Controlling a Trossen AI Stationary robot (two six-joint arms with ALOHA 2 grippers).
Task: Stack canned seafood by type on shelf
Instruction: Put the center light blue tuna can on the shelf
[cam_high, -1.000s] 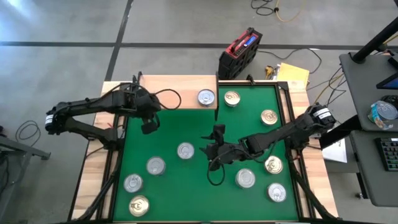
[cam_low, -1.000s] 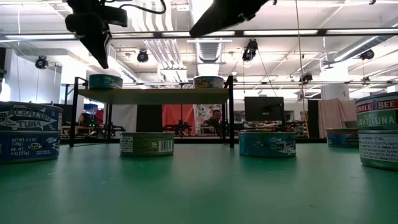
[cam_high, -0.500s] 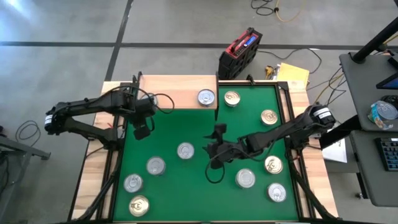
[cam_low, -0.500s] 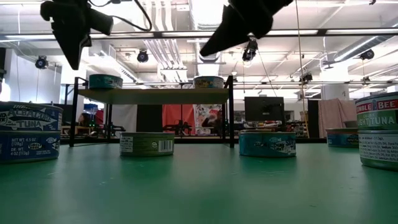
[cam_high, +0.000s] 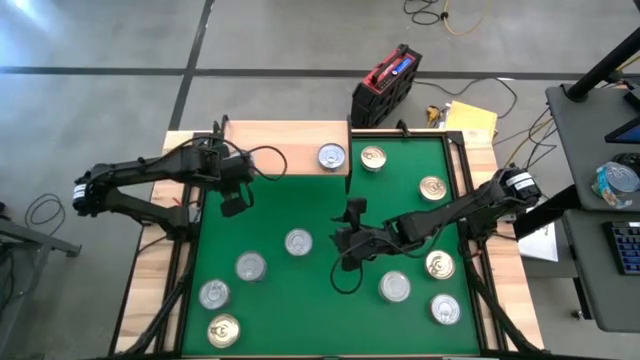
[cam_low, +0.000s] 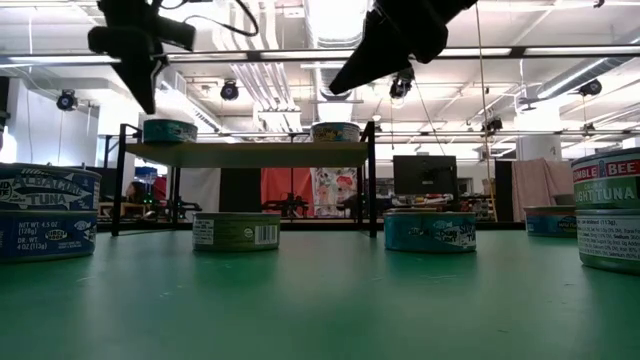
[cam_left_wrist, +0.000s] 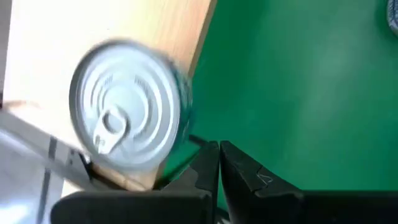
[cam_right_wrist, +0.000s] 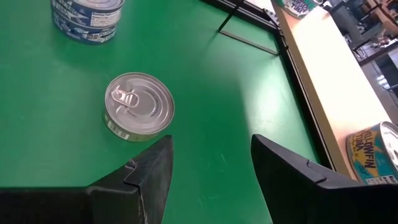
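On the green mat (cam_high: 310, 290) canned seafood (cam_high: 298, 242) lies lid-up.

One camera hangs high above and looks straight down on the whole counter (cam_high: 150, 275), the green mat (cam_high: 300, 210) and both arms, while a second sits at mat height and looks level across it to the shelf (cam_low: 245, 153) and the room behind. The left wrist camera looks down from close by on a silver-topped tin (cam_left_wrist: 127, 112) at the shelf's edge, the same shelf the overhead and low views show. The right wrist camera looks obliquely across the mat at another tin (cam_right_wrist: 138, 106), sharing the mat with the overhead view.
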